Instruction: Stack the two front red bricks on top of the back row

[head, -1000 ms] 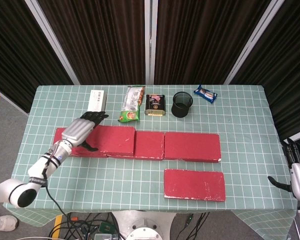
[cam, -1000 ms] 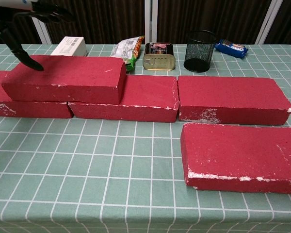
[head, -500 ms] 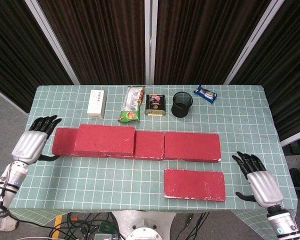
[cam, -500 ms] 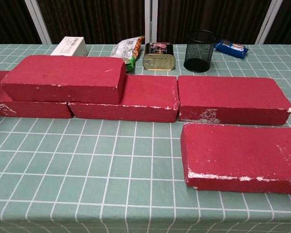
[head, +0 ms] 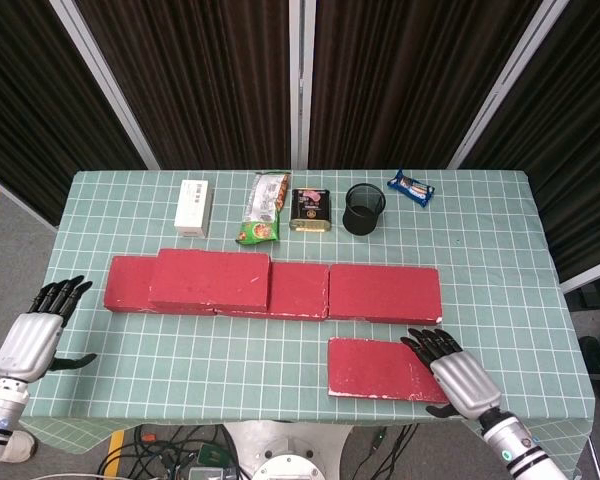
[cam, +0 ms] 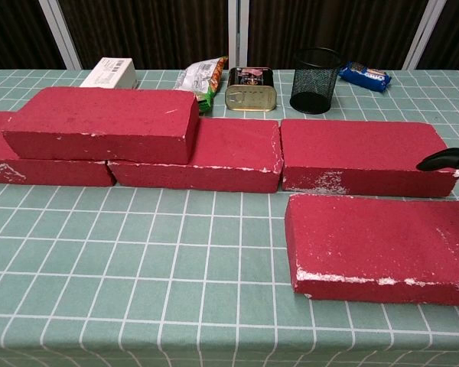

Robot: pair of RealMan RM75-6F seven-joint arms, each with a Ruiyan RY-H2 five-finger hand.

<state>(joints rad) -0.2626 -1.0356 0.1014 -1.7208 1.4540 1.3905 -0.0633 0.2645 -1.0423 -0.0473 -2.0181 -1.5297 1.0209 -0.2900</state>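
Note:
Three red bricks form the back row: left [head: 128, 284], middle [head: 300, 290] and right [head: 385, 293]. A fourth red brick [head: 212, 279] lies stacked over the left and middle ones; the chest view shows this stacked brick [cam: 103, 125] sitting flat. One front brick [head: 380, 369] lies alone on the checked cloth in front of the right back brick. My right hand [head: 456, 377] hovers over its right end with the fingers spread and holds nothing; in the chest view only a dark fingertip [cam: 444, 159] shows. My left hand [head: 32, 337] hangs open over the table's left edge.
Along the back of the table stand a white box [head: 194, 207], a snack bag [head: 264, 222], a flat tin [head: 311, 210], a black mesh cup [head: 364, 208] and a blue packet [head: 410, 187]. Green cloth shows bare in front of the left bricks.
My left hand let go of the stacked brick and drew back left to the table edge. My right hand came in from the right to above the front brick's right end.

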